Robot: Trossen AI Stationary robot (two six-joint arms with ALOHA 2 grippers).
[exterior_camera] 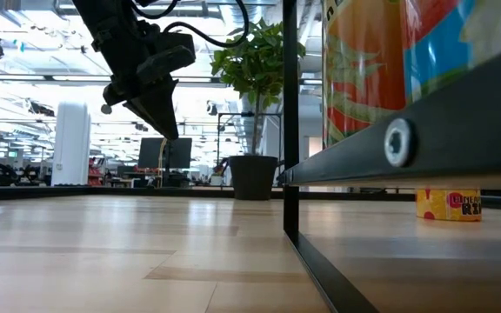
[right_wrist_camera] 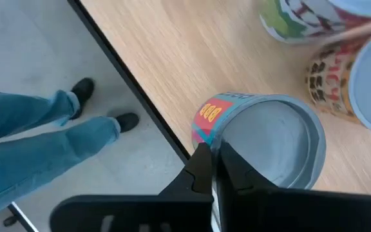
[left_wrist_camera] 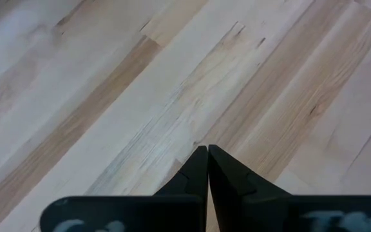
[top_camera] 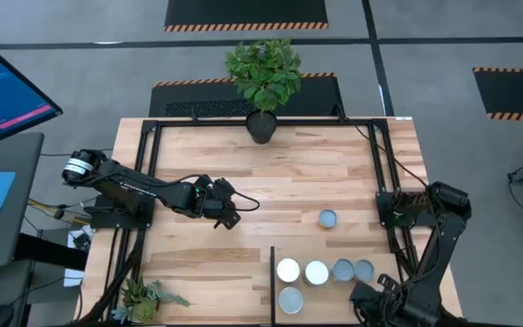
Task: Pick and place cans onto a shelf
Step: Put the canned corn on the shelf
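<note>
Hanging above bare planks, the left gripper (top_camera: 228,218) has its fingers pressed together on nothing, as the left wrist view (left_wrist_camera: 207,169) confirms. 1 lone can (top_camera: 329,218) stands well off beyond its tips, on the tabletop (top_camera: 271,173). 6 cans (top_camera: 317,272) cluster on the shelf (top_camera: 334,304) at the table's corner, next to the right gripper (right_wrist_camera: 212,169), whose fingers also meet, just over a pale-topped can (right_wrist_camera: 269,145). Only the right wrist view shows a person's jeans and black shoes (right_wrist_camera: 118,121) beyond the edge. The low view shows a yellow can (exterior_camera: 448,204) lettered in red, unreadable in full.
</note>
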